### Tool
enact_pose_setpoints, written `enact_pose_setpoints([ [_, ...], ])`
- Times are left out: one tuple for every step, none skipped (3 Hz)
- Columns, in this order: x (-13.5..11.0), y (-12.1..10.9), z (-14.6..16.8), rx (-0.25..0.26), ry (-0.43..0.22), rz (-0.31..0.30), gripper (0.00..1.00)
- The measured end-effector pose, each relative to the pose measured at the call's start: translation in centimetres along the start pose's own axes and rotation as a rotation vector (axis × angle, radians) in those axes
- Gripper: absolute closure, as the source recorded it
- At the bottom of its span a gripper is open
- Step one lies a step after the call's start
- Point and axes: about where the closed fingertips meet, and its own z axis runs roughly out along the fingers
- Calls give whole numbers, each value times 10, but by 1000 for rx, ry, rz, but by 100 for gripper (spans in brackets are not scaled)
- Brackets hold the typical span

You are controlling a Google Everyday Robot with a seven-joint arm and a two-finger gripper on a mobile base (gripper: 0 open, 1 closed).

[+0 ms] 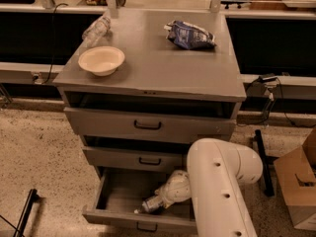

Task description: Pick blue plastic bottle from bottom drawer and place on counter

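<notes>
Gripper: the gripper (162, 199) is down inside the bottom drawer (112, 215), at the end of the white arm (217, 181) that reaches in from the lower right; it is right at the blue plastic bottle, and I cannot tell whether it is apart, together or clamped on it.
Blue plastic bottle: the blue plastic bottle (149, 205) lies on its side on the drawer floor, near the front and right of the middle, its pale cap end pointing front-left.
Bottom drawer: pulled well out, with its small dark handle at the lower edge of the view.
Middle drawer: the middle drawer (136, 158) is slightly out.
Top drawer: the top drawer (148, 125) is slightly out, with a dark gap above its front.
Worktop: the grey worktop (158, 68) carries three things.
Bowl: a pale bowl (101, 60) sits upright near the front-left corner.
Clear bottle: a clear bottle (96, 29) lies on its side behind the bowl, at the left edge.
Snack bag: a dark blue snack bag (190, 35) lies at the back right, well apart from the bowl.
Cardboard box: a cardboard box (296, 186) stands on the speckled floor to the right of the arm.
</notes>
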Motion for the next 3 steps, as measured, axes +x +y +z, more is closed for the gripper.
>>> enact_pose_setpoints([
  [-11, -5, -22, 72, -68, 4, 100],
  [-26, 2, -52, 144, -155, 33, 100],
  [-39, 4, -85, 211, -238, 37, 100],
])
